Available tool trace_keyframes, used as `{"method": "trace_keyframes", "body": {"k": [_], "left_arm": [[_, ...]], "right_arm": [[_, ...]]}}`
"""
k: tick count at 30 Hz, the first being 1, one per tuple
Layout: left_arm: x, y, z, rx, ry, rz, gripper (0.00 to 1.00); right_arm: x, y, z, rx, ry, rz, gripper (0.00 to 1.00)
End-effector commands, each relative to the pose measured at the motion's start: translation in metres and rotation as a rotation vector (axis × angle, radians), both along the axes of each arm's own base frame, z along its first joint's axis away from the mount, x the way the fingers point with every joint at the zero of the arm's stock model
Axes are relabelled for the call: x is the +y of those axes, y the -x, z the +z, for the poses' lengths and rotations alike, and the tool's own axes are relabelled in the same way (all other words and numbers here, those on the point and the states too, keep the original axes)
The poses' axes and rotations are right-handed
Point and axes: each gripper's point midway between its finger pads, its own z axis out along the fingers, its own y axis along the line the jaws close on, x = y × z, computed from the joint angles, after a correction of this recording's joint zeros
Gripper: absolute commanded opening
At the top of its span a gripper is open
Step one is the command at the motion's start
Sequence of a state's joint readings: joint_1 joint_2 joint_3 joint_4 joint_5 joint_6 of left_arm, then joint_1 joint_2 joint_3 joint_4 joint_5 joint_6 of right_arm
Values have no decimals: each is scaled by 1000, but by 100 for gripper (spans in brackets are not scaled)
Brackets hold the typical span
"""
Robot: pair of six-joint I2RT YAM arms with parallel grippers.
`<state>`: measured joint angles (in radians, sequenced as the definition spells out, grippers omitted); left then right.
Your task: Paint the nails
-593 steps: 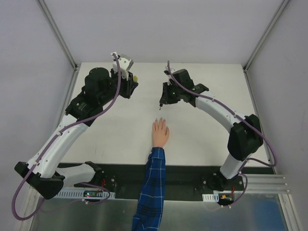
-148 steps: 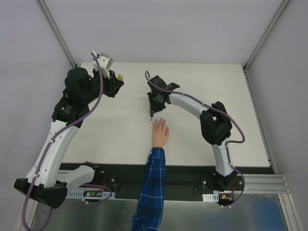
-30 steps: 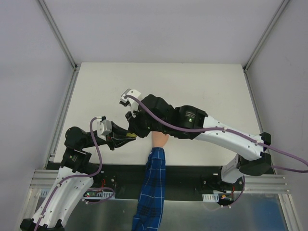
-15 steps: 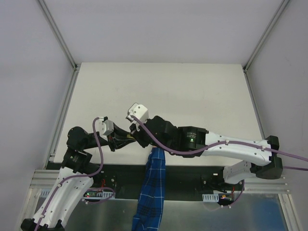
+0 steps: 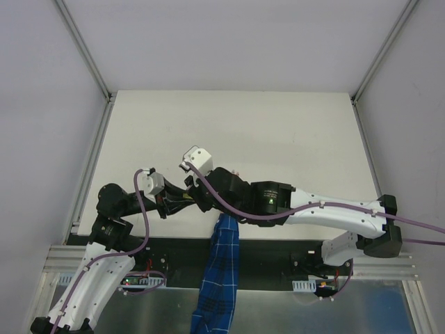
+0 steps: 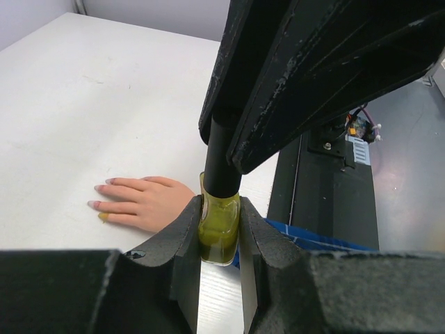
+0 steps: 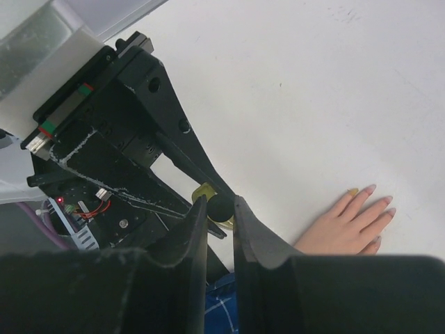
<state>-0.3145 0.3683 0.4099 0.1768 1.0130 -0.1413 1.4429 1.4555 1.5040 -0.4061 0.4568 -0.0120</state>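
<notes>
Your left fingers are clamped on the bottle, probably slick glass, so hold its body. Right fingers pinch the cap. The nails at 9 o'clock are tiny, go light.

White table in a grey-walled booth
Blue plaid sleeve crosses the black strip at six o'clock; aluminium post at ten; yellow polish bottle, black cap, upright.
</notes>
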Motion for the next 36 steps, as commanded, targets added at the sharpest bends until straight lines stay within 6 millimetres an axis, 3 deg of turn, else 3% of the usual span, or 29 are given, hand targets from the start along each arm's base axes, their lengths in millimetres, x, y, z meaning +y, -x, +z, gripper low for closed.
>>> {"method": "trace_keyframes", "body": {"k": [1,8,10,14,20,25,26,27,29,30,33,36], "left_arm": [[1,3,34,-175,48,2,0],[1,2,32,-162,46,2,0],[1,2,32,-160,44,2,0],[0,1,31,-151,43,2,0],[0,1,29,-133,40,-3,0],[-4,11,27,-104,34,-78,0],[-5,14,27,-103,36,-103,0],[-6,17,27,-100,37,-122,0],[-7,24,26,-75,38,-168,0],[-7,26,27,-78,41,-180,0],[-8,29,26,-65,40,-200,0],[-8,30,26,-61,40,-205,0]], "right_arm": [[-14,6,-27,81,129,-31,6],[-13,3,-20,94,106,-79,20],[-17,3,-11,91,91,-81,29],[-27,9,1,96,74,-45,60],[-54,29,20,61,67,123,84],[-67,43,40,33,66,352,89],[-63,62,42,74,50,488,89],[-62,67,50,53,38,563,89],[-56,70,47,94,64,652,87],[-54,68,63,41,61,680,86],[-48,58,51,18,165,692,83],[-42,46,56,-29,189,670,77]]}}
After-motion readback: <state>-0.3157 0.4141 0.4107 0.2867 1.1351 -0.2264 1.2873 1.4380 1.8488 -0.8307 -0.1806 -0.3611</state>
